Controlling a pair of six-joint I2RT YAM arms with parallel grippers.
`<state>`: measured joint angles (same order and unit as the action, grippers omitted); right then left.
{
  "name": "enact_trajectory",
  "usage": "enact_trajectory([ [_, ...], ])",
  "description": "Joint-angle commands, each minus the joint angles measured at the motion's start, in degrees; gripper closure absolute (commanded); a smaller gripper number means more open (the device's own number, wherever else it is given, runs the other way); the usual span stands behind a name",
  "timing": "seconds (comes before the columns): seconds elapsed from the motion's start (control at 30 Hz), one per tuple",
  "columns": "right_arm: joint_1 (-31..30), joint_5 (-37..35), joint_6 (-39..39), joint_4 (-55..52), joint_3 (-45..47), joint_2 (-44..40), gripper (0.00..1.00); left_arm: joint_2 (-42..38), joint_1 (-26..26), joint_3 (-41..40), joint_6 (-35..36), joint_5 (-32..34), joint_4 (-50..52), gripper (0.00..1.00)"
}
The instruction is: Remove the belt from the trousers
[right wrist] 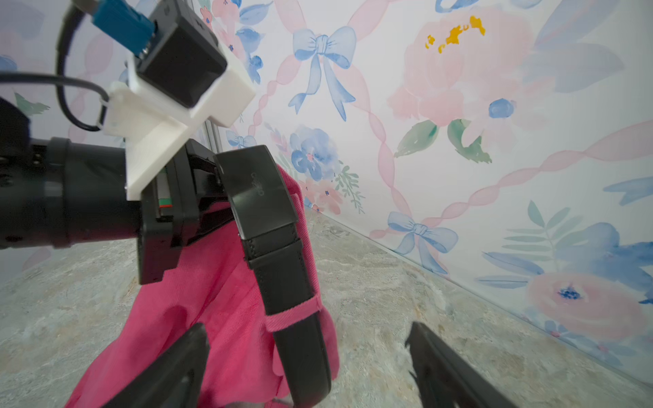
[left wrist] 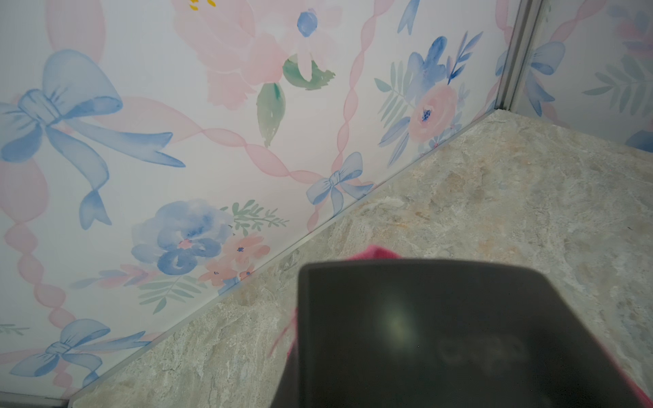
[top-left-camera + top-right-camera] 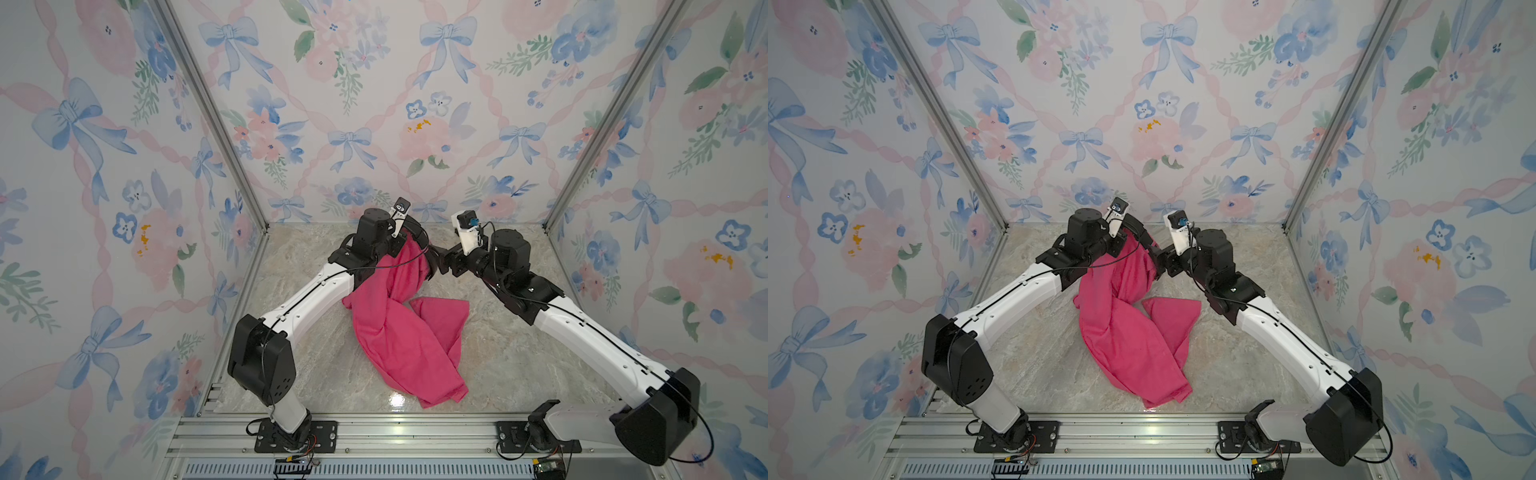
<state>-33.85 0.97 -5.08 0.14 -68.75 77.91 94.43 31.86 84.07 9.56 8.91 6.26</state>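
My left gripper [image 3: 401,244] is pinched shut at the top of the trousers [image 3: 399,328], right by the buckle [image 1: 256,187]. It holds them up, so the pink legs hang down and pile on the table [image 3: 519,353]. I cannot tell if it bites only cloth or some strap too. My right gripper [image 1: 307,330] is wide apart and holds nothing. In my right wrist view the belt [image 1: 282,268] shows between its two fingers. The belt lies along the waist and goes under a pink loop [image 1: 293,314] just below the buckle. I think my job now is to grab the belt with the right gripper. To do it well, I should close on the black strap only, on the bare bit between the buckle and the loop, and not catch the loop or the cloth. The buckle looks too wide to go through the loop, so I should pull toward the buckle end, straight along the strap, slow and even. My left side should hold firm, or the trousers will just come along too.
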Motion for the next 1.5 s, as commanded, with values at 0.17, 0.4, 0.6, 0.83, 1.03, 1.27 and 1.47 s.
enact_trajectory([
  [0.17, -6.5, -3.0, -5.9, 2.3, -7.9, 9.2, 0.08, -4.8, 0.5, 1.3, -7.5, -3.9, 2.1, 1.0],
  [0.4, -6.6, -14.1, -4.5, 0.6, -15.1, 16.0, 0.57, -6.6, 0.7, -1.6, -8.8, -4.5, 2.2, 1.0],
  [0.6, -7.5, -15.4, -2.9, 3.1, -17.5, 18.7, 1.0, -8.4, 0.6, -4.1, -9.5, -3.3, 2.0, 0.89],
  [0.83, -7.9, -17.0, 4.9, 17.4, -11.1, 15.1, 1.0, -6.5, -1.9, -4.3, -21.3, -4.4, 1.0, 0.35],
  [1.03, -7.5, -24.6, 10.8, 31.8, -4.9, 11.5, 1.0, -2.6, -4.1, -7.6, -29.2, -3.6, -4.6, 0.3],
  [1.27, 1.7, -28.0, 42.1, 46.9, 5.3, 7.1, 1.0, -2.3, -6.5, -28.6, -41.1, -6.1, -28.0, 0.28],
  [1.47, 4.8, -25.3, 49.2, 53.0, 9.5, 5.3, 1.0, -1.3, -5.4, -43.7, -47.3, -7.4, -45.9, 0.27],
])
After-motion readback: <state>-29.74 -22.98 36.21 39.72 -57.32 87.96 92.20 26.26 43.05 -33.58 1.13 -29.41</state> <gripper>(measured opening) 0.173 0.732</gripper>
